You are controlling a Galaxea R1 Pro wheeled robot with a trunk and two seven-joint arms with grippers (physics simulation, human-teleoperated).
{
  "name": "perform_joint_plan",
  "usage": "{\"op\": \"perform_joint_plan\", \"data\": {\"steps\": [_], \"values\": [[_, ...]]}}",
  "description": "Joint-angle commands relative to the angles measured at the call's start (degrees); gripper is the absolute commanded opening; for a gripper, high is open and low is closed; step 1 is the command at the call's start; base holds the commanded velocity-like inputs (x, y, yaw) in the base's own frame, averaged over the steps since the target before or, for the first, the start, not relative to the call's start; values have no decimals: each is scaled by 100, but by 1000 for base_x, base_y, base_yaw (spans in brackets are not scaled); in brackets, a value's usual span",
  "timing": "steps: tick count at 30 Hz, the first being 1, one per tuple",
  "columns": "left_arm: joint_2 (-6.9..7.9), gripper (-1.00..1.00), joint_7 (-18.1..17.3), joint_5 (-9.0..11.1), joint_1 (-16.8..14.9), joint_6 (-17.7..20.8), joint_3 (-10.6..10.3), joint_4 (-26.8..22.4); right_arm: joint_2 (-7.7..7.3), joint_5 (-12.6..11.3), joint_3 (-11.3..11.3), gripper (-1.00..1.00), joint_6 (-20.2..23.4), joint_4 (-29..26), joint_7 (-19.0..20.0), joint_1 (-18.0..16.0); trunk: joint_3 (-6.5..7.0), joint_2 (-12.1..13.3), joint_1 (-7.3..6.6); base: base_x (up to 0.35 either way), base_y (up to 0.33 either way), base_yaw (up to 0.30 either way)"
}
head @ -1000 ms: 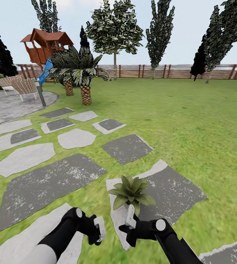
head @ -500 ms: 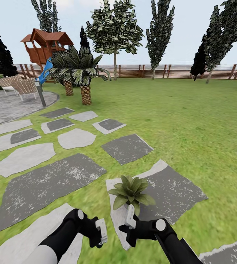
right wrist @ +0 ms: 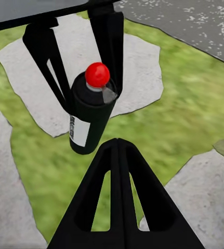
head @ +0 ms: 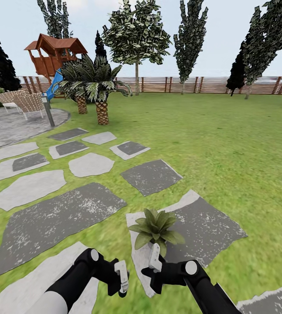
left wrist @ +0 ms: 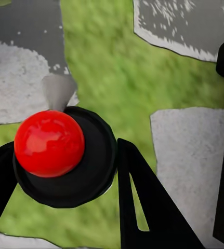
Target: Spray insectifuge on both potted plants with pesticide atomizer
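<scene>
One potted plant (head: 156, 229), a low rosette of pointed green leaves, stands on a grey and white stepping stone (head: 202, 226) just beyond my hands. Its leaves look plain green, and the insectifuge specks are too small to tell. The second potted plant is out of view. My left gripper (head: 121, 277) (left wrist: 65, 150) (right wrist: 93, 104) is shut on the pesticide atomizer (right wrist: 91, 116) (left wrist: 65, 155), a black can with a red top and a white label. My right gripper (head: 154, 258) (right wrist: 117, 142) is shut and holds nothing, close beside the left, just short of the plant.
Stepping stones (head: 53, 220) lead across the lawn to a round paved patio (head: 10, 126) with wicker chairs (head: 25, 104) and a post (head: 48, 113). Two palms (head: 95, 85), a wooden playhouse (head: 56, 54) and a slatted fence (head: 202, 85) stand farther back. Open grass (head: 236, 152) lies to the right.
My left gripper with the atomizer has edged slightly right and down, toward the right gripper. The right arm, the plant and the view are unchanged.
</scene>
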Motion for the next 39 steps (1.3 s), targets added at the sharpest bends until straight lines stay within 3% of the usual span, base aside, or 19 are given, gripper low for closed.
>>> {"op": "perform_joint_plan", "data": {"steps": [1, 19, 27, 39], "values": [[-4, -100, -28, -7, 0, 55, -2, -10, 2, 24, -3, -100, 20, -9, 20, -2, -5, -2, -1, 0, 0, 0], [-34, -100, -193, -16, -12, 32, -56, -1, 2, 35, -3, -100, 29, -1, 18, -2, -5, -2, -1, 0, 0, 0], [-43, -100, -264, -20, -22, -368, -45, 77, 20, 311, -9, -100, 29, -1, 14, -2, -5, -2, -1, 0, 0, 0], [-84, -100, -268, -70, -25, -422, -44, 181, 40, 349, -10, -100, 29, -8, 14, -2, -5, -2, -1, 0, 0, 0]]}}
